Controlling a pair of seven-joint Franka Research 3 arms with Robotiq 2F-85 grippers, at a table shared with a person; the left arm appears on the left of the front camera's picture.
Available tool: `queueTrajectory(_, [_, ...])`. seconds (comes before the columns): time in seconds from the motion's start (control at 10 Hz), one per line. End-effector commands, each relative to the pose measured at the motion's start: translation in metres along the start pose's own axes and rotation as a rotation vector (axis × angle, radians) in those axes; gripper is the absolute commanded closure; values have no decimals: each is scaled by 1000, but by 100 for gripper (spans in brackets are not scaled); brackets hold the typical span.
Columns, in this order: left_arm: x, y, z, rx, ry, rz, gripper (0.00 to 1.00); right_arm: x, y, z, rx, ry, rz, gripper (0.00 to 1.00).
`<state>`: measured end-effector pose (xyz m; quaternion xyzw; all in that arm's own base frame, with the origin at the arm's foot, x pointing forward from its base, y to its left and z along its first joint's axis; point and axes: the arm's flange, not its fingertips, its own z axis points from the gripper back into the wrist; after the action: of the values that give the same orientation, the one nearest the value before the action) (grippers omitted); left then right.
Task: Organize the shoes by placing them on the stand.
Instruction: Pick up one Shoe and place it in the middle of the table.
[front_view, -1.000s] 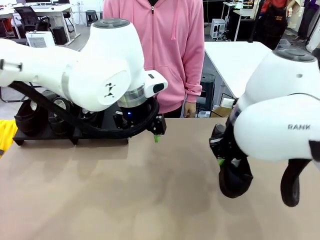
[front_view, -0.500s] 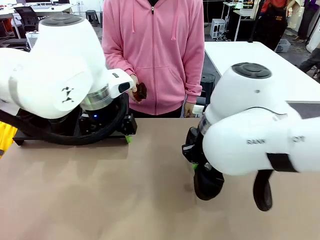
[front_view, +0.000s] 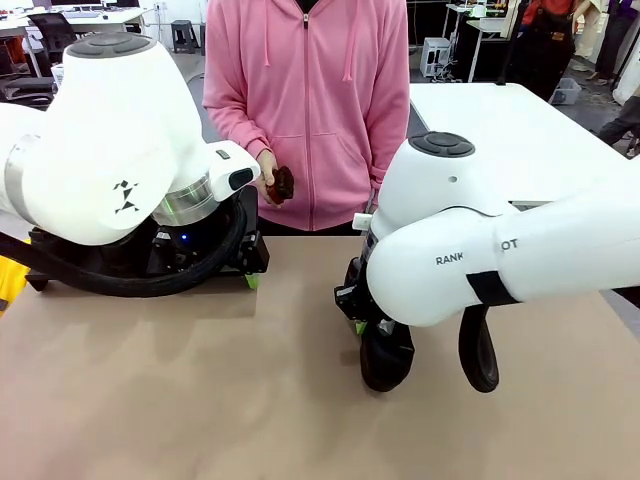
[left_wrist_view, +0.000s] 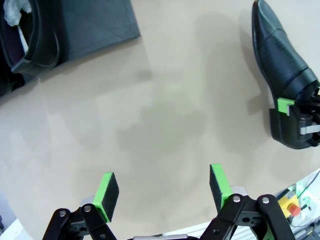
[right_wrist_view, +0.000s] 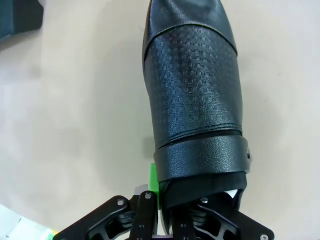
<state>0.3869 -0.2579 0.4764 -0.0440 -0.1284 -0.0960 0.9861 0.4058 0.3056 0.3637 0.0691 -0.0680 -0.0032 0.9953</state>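
Two white arms share a tan table (front_view: 200, 400) with a person in a pink hoodie (front_view: 310, 100) standing at the far side, top centre of the front view. At centre right of that view, the right gripper (front_view: 362, 318) is clamped on the heel rim of a black shoe (front_view: 386, 355), which is about level, sole down, on or just above the tabletop. From the right wrist camera, that shoe (right_wrist_view: 192, 100) runs up the middle of the frame, its textured upper plain to see, one green pad (right_wrist_view: 153, 176) pressed against its left side near the bottom. The left gripper (left_wrist_view: 162, 192), at the bottom of its wrist view, has its fingers spread wide with nothing between them, bare table beneath. The stand (left_wrist_view: 100, 22) occupies that frame's upper left corner, another shoe (left_wrist_view: 30, 42) resting on it. In the front view, the stand (front_view: 60, 270) sits at left, mostly hidden behind the left arm. The person's hand (front_view: 268, 185) holds a small dark object (front_view: 284, 183).
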Motion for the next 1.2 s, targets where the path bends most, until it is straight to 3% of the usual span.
queueTrajectory(0.0, [4,1,2,5,-1,-5,7,8,13,-6,5,-4,-39,100])
queueTrajectory(0.1, [4,1,2,5,-1,-5,7,8,13,-10,9,9,-44,94])
queueTrajectory(0.2, [4,1,2,5,-1,-5,7,8,12,-11,13,15,-51,80])
queueTrajectory(0.6, [4,1,2,5,-1,-5,7,2,2,3,54,3,-82,6])
queueTrajectory(0.7, [4,1,2,5,-1,-5,7,-3,-3,12,78,31,-74,0])
queueTrajectory(0.9, [4,1,2,5,-1,-5,7,-18,-19,38,128,79,-10,0])
queueTrajectory(1.0, [4,1,2,5,-1,-5,7,3,2,11,73,25,-75,0])
queueTrajectory(1.1, [4,1,2,5,-1,-5,7,3,2,11,73,25,-75,0])
